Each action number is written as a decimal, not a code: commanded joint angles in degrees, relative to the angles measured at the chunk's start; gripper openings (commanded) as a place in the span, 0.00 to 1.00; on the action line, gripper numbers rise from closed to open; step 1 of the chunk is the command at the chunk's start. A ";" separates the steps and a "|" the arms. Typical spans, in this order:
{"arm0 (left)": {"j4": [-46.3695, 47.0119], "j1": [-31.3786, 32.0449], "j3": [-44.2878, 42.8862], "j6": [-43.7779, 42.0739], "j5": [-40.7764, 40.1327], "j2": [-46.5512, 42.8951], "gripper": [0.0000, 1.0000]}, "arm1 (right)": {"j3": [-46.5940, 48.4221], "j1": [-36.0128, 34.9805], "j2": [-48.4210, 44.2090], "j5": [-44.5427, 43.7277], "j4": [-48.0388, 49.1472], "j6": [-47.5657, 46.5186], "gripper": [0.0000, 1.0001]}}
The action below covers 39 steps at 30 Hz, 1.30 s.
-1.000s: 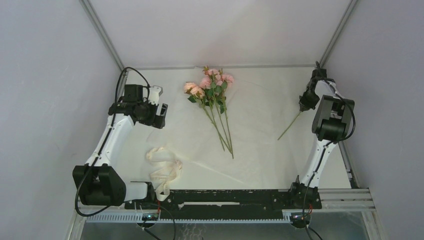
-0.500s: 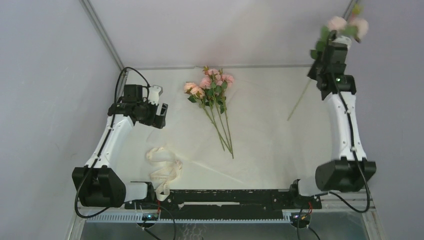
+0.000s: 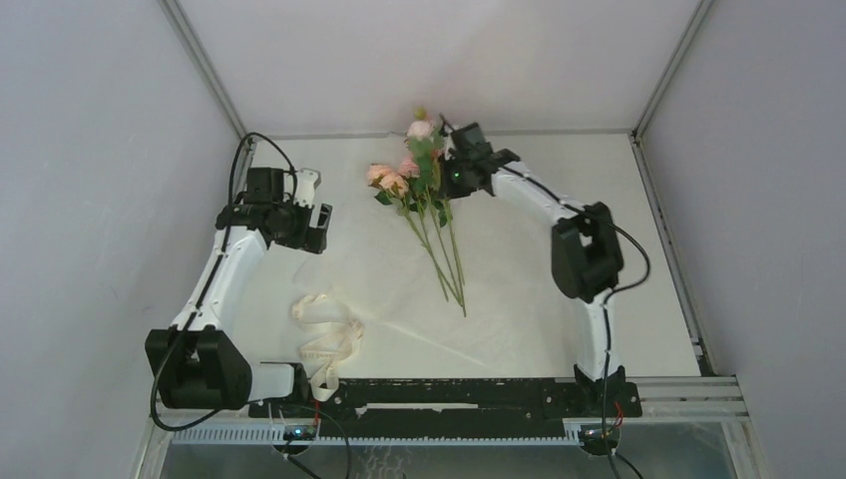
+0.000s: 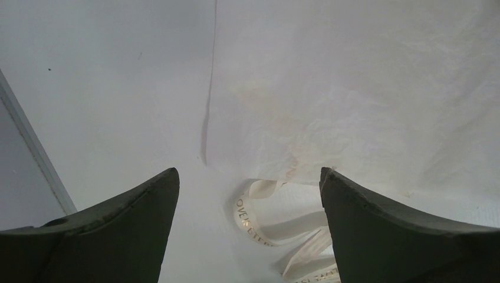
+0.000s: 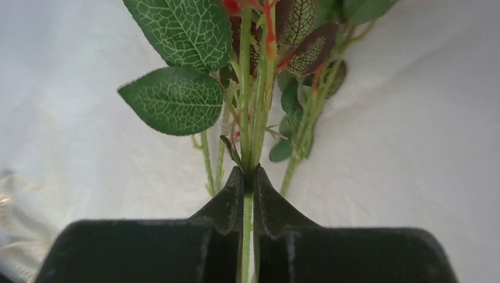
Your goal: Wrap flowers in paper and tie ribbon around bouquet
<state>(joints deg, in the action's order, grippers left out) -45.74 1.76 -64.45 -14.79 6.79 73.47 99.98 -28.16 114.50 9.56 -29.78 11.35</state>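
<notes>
Flowers (image 3: 431,215), pale pink and rose-like on long thin green stems, lying in a loose bunch on large, creased, off-white wrapping paper (image 3: 539,239); blooms toward the far edge, stems fanned toward the near side.

Right jaws shut tight on one further leafy green flower stem (image 5: 247,135), pinched between the two dark tips, with veined green leaves (image 5: 174,100) just beyond them. From above, stem held over the heads of the lying bunch, its pink bloom (image 3: 420,129) raised at the far end; contact with the bunch not discernible.

Left jaws spread wide, holding nothing, hovering over the left part of the white surface (image 4: 118,88), beside the paper's left edge and well apart from the flowers.

Narrow cream fabric ribbon (image 3: 324,339) with printed lettering, loosely looped, lying near the left arm's base (image 3: 200,369); in the left wrist view, ribbon low between the open jaws, meeting the paper's near edge.
</notes>
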 commanded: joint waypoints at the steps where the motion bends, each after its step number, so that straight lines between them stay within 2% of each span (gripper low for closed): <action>1: 2.09 -4.02 -0.17 5.77 -3.31 4.68 0.93 | 11.83 -2.73 8.89 -3.09 -4.28 1.17 0.22; 3: 2.61 -7.29 -0.50 9.76 -1.10 6.55 0.93 | 16.46 -2.67 12.65 -5.06 -8.36 1.45 0.42; 6: 5.09 -12.78 0.85 16.96 0.40 8.84 0.93 | 17.70 -2.53 11.97 -6.77 -10.77 1.29 0.60; 8: 6.44 -15.45 1.64 21.17 0.22 10.93 0.93 | 14.99 -2.28 8.18 -8.65 -10.42 1.11 0.66; 11: 6.98 -16.72 2.30 24.96 1.50 14.82 0.92 | 6.50 -0.19 -1.40 -9.29 -8.16 3.14 0.71; 16: 6.83 -16.70 3.55 28.25 6.39 22.82 0.88 | -17.62 12.74 -17.07 -11.37 -2.48 12.34 0.73; 19: 6.88 -16.29 3.56 28.96 11.51 26.80 0.85 | -29.32 23.10 -20.56 -6.74 -0.48 15.57 0.73; 23: 6.67 -12.06 2.19 27.70 19.19 29.60 0.83 | -33.56 29.71 -18.80 -1.17 -0.79 13.94 0.72; 27: 6.54 -7.63 -0.15 27.07 21.51 31.55 0.83 | -34.57 30.10 -15.90 2.05 -0.77 13.98 0.71; 32: 7.26 -6.81 -3.13 28.19 23.85 33.26 0.79 | -37.24 29.47 -13.88 8.09 1.72 15.10 0.69; 34: 8.26 -6.78 -3.98 28.97 24.02 32.98 0.73 | -38.04 28.60 -13.46 10.85 2.33 15.32 0.68; 36: 8.63 -6.78 -4.80 29.36 24.09 32.52 0.62 | -38.76 27.51 -13.97 12.21 2.24 15.29 0.68; 39: 8.65 -7.01 -5.83 28.87 23.59 31.50 0.36 | -39.90 25.10 -17.63 13.73 1.42 14.66 0.67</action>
<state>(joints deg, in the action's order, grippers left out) -38.61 -4.97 -65.89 13.93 29.19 106.06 61.19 -0.47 100.75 18.63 -29.50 25.26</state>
